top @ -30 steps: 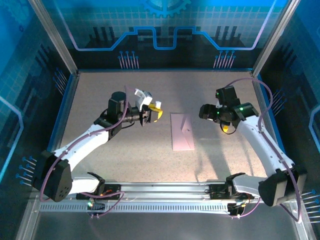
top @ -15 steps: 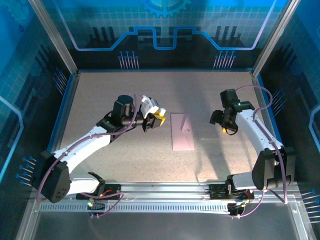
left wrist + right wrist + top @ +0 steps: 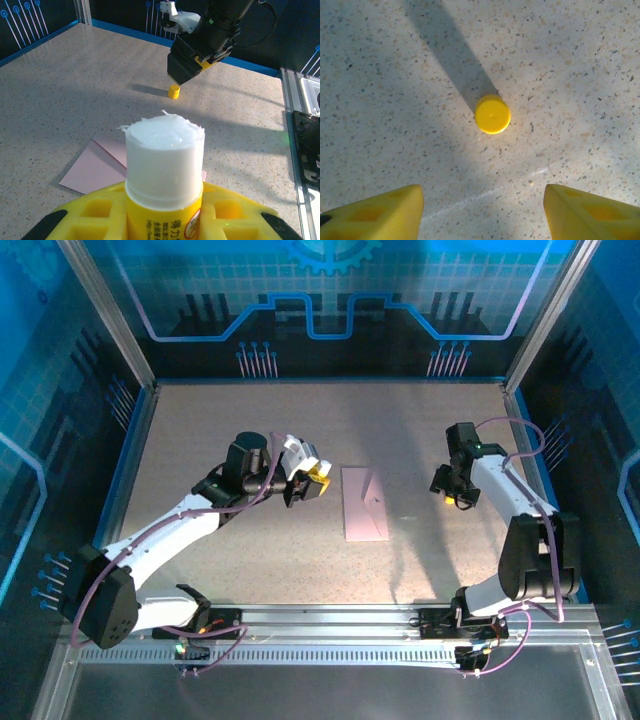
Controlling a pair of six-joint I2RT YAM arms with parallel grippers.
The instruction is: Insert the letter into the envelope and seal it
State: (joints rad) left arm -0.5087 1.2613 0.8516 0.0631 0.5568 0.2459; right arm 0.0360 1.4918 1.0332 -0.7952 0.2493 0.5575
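**Envelope flat at mid-counter, glue stick in the left hand**

Envelope (image 3: 364, 503) lies flat on the speckled counter (image 3: 250, 420), about midway between the two arms, its long side running away from the bases. It is pale pink, and a fold line crosses it in the left wrist view. Whether the flap is stuck down cannot be told. Neither hand touches it.

The left hand (image 3: 310, 481) hangs just left of the envelope's far end. Its yellow fingers are clamped on a glue stick (image 3: 164, 150). The stick has a yellow body with printed text, and its white glue core is bare and stands out past the hand, rough at its tip. From the left wrist camera the envelope sits beyond and below the stick.

The right hand (image 3: 457, 492) is well to the right of the envelope, pointing down at the counter. Its fingers (image 3: 380, 210) are spread wide and hold nothing. A small round yellow cap (image 3: 492, 114) stands on the counter beneath it, between the lines of the two fingers, and nothing touches it.
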